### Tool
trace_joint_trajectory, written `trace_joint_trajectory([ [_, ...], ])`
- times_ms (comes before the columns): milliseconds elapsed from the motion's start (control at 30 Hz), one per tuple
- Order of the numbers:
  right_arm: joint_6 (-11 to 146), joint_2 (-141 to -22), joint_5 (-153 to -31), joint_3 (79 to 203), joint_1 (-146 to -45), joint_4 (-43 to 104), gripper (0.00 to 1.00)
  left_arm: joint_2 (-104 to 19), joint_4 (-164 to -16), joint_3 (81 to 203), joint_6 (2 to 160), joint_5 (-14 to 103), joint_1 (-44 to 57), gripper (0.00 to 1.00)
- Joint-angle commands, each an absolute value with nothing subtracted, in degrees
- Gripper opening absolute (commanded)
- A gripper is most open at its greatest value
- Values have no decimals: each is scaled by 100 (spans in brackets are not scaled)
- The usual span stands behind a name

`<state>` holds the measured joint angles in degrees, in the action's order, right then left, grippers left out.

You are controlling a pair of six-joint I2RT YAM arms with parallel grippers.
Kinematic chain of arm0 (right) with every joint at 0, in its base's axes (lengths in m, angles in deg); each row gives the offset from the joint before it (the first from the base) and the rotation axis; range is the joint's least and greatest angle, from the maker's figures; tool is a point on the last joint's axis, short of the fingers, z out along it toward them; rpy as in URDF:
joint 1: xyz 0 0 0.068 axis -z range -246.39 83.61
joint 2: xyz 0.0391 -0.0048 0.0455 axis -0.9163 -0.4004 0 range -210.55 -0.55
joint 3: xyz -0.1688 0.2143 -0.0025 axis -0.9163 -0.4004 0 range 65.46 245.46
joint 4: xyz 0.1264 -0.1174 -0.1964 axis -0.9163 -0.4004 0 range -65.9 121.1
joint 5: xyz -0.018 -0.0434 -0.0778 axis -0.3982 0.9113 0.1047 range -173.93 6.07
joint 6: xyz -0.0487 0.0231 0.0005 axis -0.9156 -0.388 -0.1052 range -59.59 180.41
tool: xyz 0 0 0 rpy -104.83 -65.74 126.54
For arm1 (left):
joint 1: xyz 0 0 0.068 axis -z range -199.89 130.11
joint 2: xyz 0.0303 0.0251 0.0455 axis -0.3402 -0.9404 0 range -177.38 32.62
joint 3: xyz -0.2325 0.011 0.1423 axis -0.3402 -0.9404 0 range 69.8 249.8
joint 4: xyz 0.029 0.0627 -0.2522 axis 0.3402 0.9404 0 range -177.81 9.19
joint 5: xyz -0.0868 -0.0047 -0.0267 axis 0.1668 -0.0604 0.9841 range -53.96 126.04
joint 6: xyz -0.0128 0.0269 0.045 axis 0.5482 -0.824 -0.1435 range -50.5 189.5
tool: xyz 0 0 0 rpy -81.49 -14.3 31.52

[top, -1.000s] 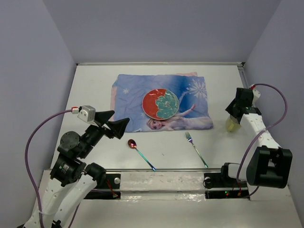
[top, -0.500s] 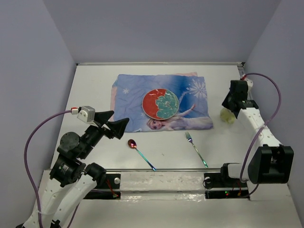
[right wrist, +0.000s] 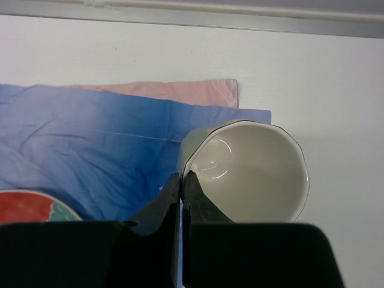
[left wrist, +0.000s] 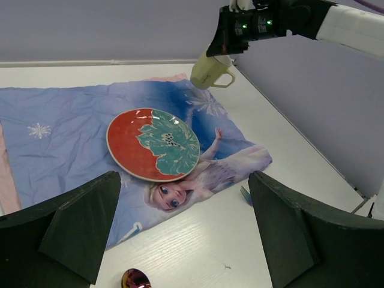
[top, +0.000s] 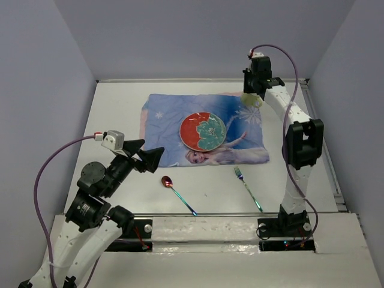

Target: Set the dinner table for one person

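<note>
Right gripper point(right wrist: 181, 180) first: pinched shut on the wall of the pale cup point(right wrist: 252, 171), both fingers pressed flat together at the rim. Holds this cup over the far right corner of the placemat point(top: 168, 114), tilted, with the open mouth turned up to the wrist camera and the handle on the side away from the placemat. Not touching the cloth but hanging clear above it.

Under everything, the dinner table point(top: 120, 108): white, matte and flat, reaching out past the placemat on all sides.

On this table, the placemat itself: blue cloth with a printed cartoon princess and snowflakes, a little wrinkled, with a pink strip along its far edge. On the placemat, a bit right of its middle, the round plate point(top: 203, 131), lying flat, part red and part green.

Off the placemat, on the bare white just beyond its near edge:
- the fork point(top: 248, 189), close to the near right corner, tines toward the placemat, handle running away from it;
- the spoon point(top: 177, 191), close to the near left corner, red bowl toward the placemat.

Further out, beyond the near left corner of the placemat, the left gripper point(top: 146, 153): raised over the table, pointed toward the placemat, jaws spread wide with nothing between them.
</note>
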<state>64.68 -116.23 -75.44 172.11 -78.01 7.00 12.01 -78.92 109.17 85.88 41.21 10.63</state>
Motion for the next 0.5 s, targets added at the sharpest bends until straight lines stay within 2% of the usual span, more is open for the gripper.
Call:
trace_joint_trajectory([
  [0,5813,-12190,-7741,18436,-7773,273,0,1056,-8042,10917,8514,4114,947,99],
  [167,5786,-12676,-8014,18973,-7773,61,0,968,-8077,10917,8514,4158,780,99],
  [333,5795,-12922,-7997,18895,-7826,-1,0,906,-8095,10926,8505,4193,701,99],
  [400,5821,-12949,-7814,18869,-7878,-1,17,906,-8095,10917,8505,4193,666,99],
  [433,5856,-12940,-7769,18886,-7879,-1,29,889,-8095,10917,8505,4193,657,99],
  [467,5874,-12922,-7743,18886,-7931,-1,54,888,-8095,10917,8505,4193,639,99],
])
